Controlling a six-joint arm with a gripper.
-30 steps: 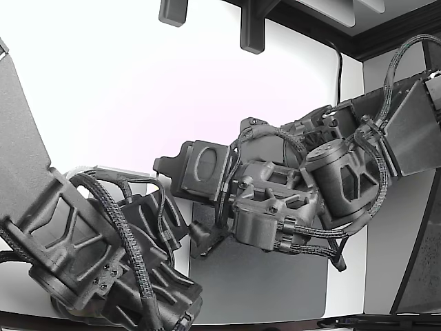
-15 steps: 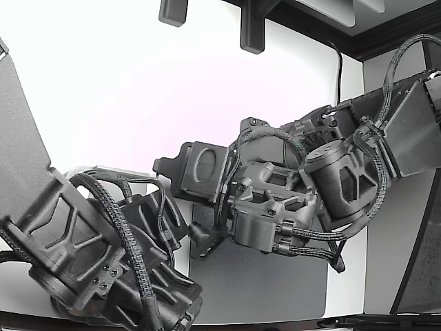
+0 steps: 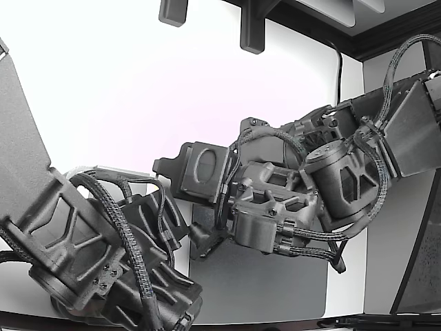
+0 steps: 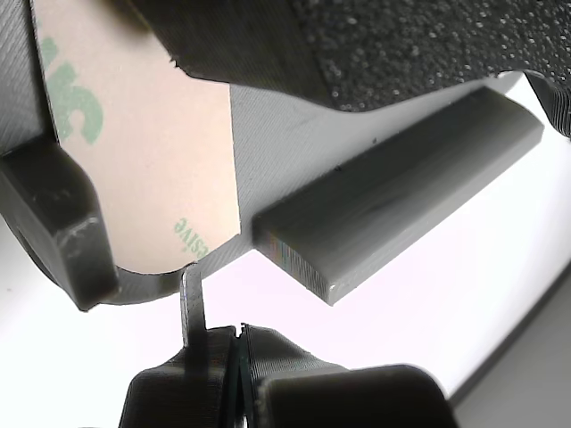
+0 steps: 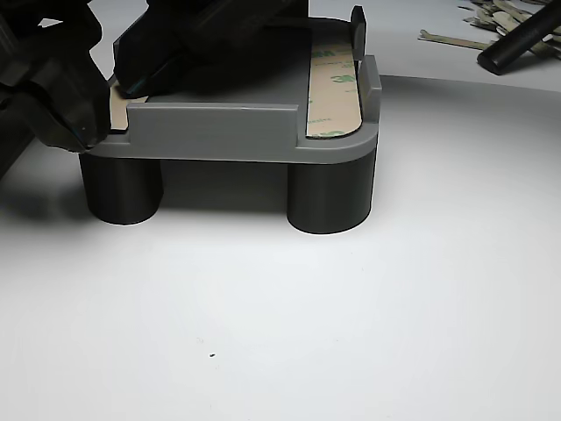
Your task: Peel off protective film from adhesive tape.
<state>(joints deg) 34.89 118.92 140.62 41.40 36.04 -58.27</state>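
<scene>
In the wrist view the jaws (image 4: 237, 343) are pressed together with only a hairline seam between them, a thin upright sliver beside that seam reaching the rounded end of the tan film (image 4: 147, 169) with green print; whether they actually pinch it I cannot tell. That film lies flat on the grey fixture (image 5: 219, 132), next to its raised bar (image 4: 401, 187). A second film-covered tape strip (image 5: 333, 92) lies along the fixture's far edge, and the fixture stands on dark round legs (image 5: 329, 193) on the white desk (image 5: 351, 333).
</scene>
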